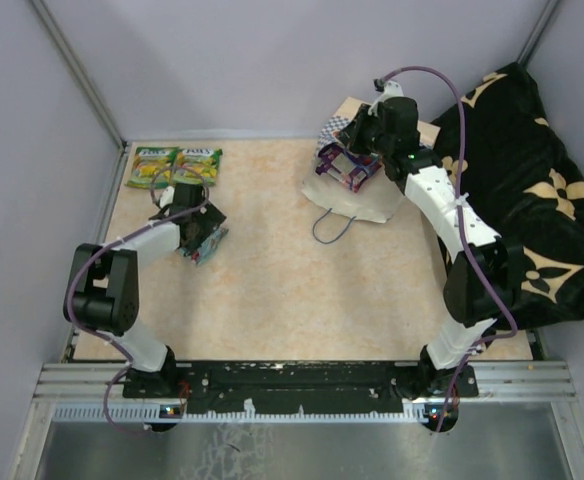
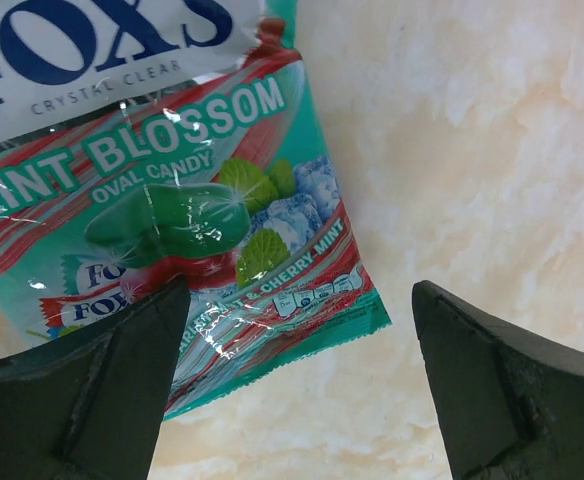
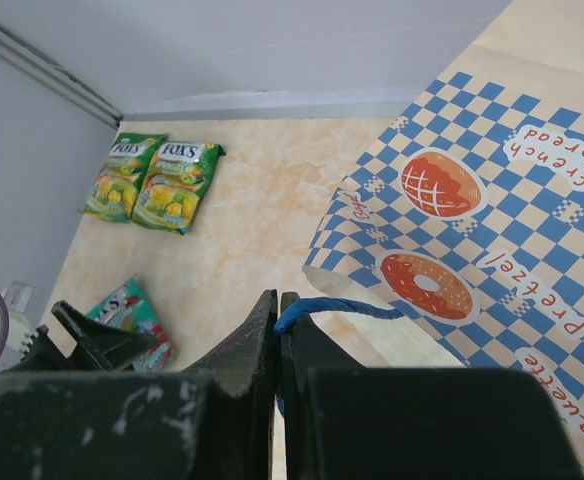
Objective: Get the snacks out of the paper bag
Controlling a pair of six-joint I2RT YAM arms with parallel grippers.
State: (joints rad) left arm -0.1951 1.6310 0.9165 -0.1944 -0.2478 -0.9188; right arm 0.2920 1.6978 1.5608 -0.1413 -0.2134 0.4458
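While our right gripper [image 3: 276, 305] pinches the blue handle [image 3: 334, 306] of the paper bag [image 3: 492, 235], our left gripper [image 2: 298, 325], open over the teal pouch [image 2: 172, 190], should rise straight without dragging it

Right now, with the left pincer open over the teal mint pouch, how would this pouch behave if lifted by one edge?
The teal mint pouch is probably slippery: its film is glossy with glare spots. It would likely sag, not stay stiff, since the film is wrinkled. Lying flat on the table, it should slide, not roll.
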